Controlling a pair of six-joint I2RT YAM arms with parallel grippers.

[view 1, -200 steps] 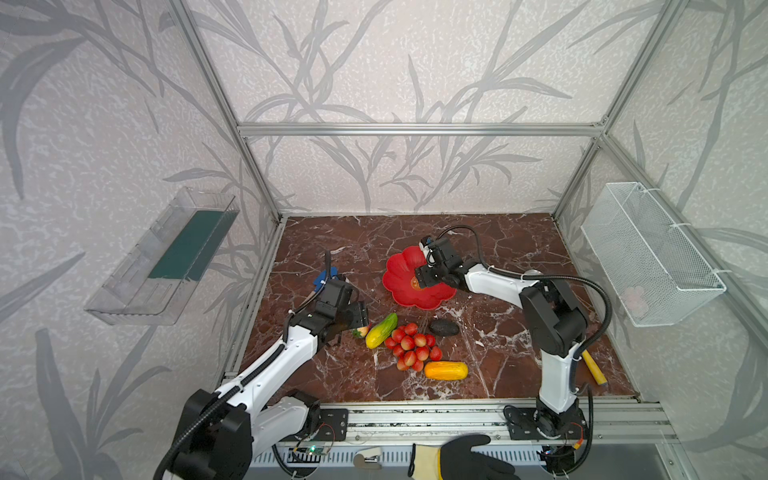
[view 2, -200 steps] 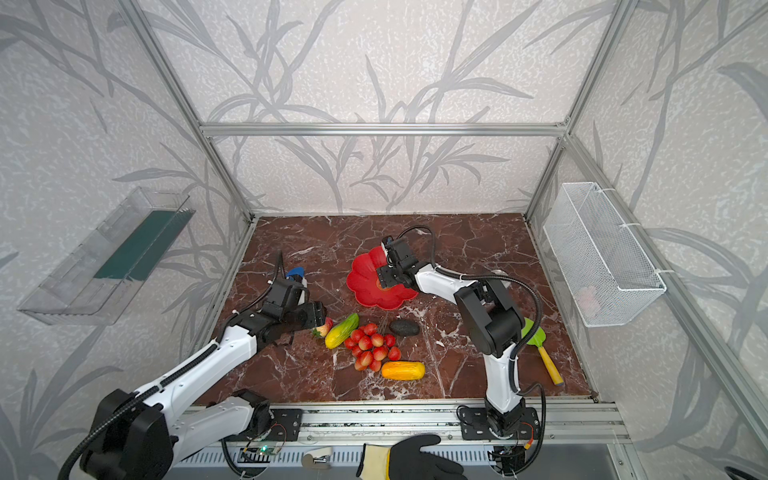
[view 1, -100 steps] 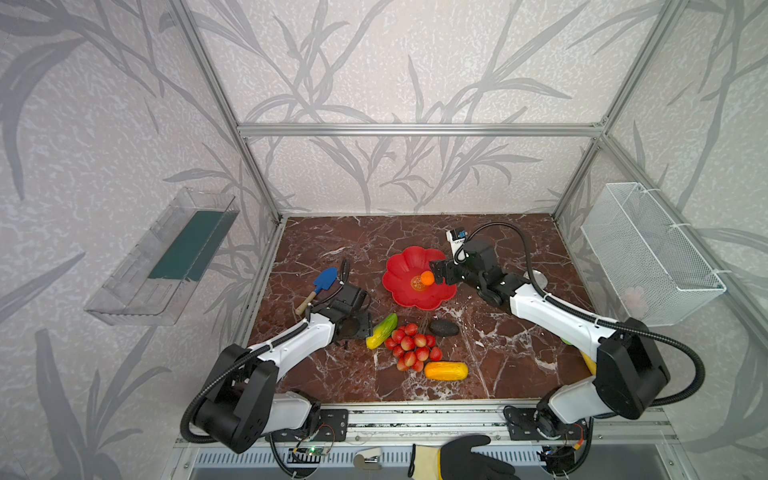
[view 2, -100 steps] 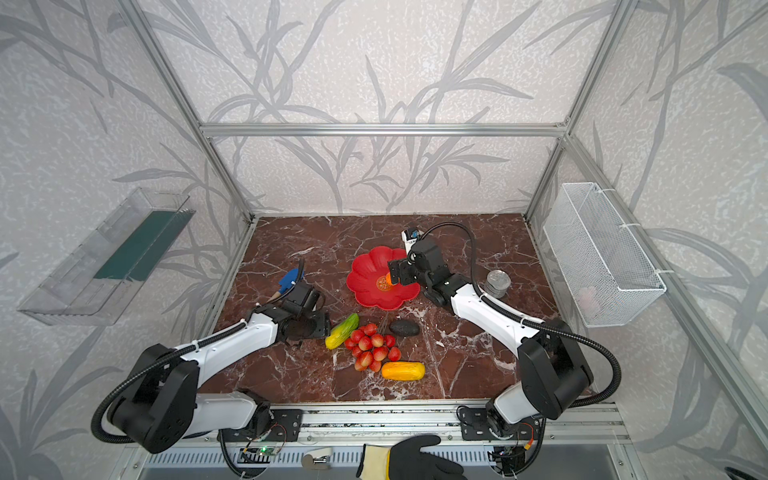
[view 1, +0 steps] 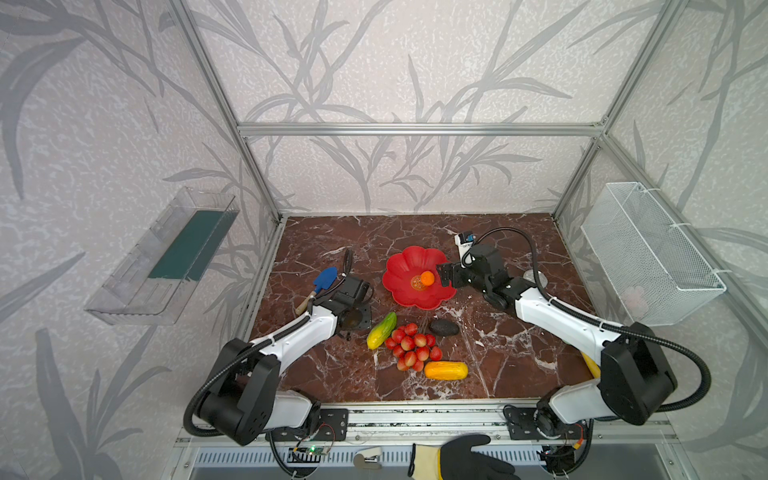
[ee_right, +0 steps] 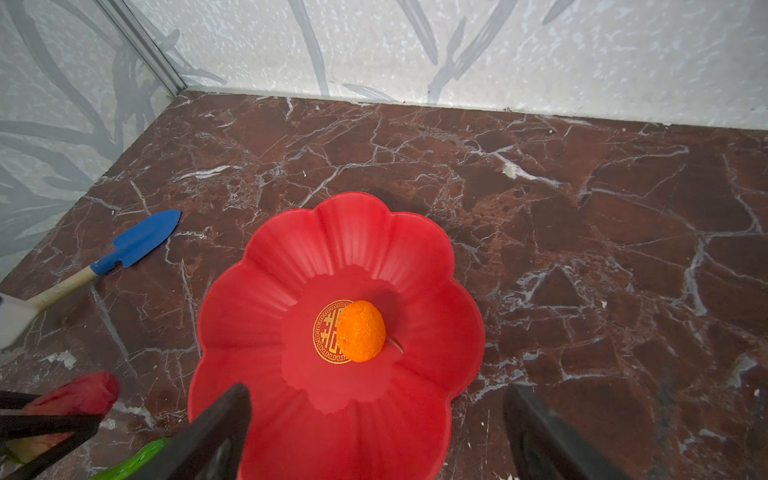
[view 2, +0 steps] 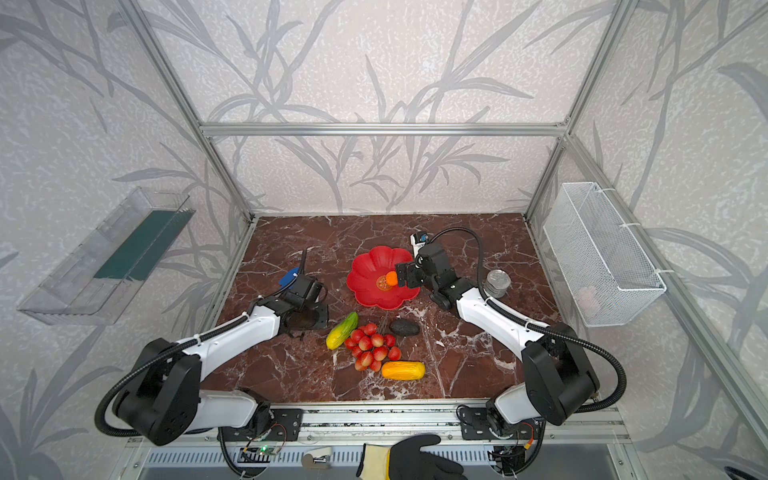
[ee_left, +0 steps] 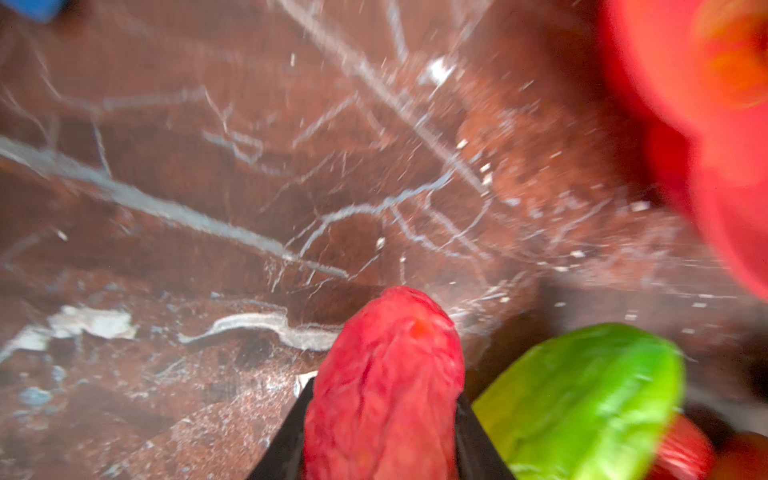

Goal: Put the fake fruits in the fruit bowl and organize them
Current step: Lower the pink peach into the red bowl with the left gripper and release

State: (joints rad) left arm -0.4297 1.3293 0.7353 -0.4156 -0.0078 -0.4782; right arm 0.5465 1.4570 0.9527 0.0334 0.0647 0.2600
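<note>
Fingers (ee_left: 282, 449) of the left gripper (ee_left: 384, 392) are pinched narrow on the strawberry (ee_left: 386, 353), one black pad on each side, fruit tip poking out ahead. Can't tell whether it's off the table (view 1: 332, 374) yet. That gripper sits left of the fruit bowl (view 1: 409, 257) and a bit nearer, just beside the green-yellow oblong (view 1: 382, 330).

Over at the bowl's right rim the right gripper (ee_right: 378, 390) is spread wide, holding nothing. Inside the bowl lies the small orange (ee_right: 360, 331), half over the gold emblem (ee_right: 326, 332).

My read: the step in hand is the strawberry pick by the left arm, with one fruit in. On the table near the bowl are the grape bunch (view 1: 411, 347), avocado (view 1: 444, 327), yellow-orange oblong (view 1: 445, 370) and the green-yellow one.

Next move likely needs:
- a straight lift, then a carry right and far over the scalloped rim
- a low release left of the orange, so it doesn't get knocked
- the right arm clear of the bowl, or sent to the avocado
- care with the green-yellow oblong on lift, since it's close to the fingers
</note>
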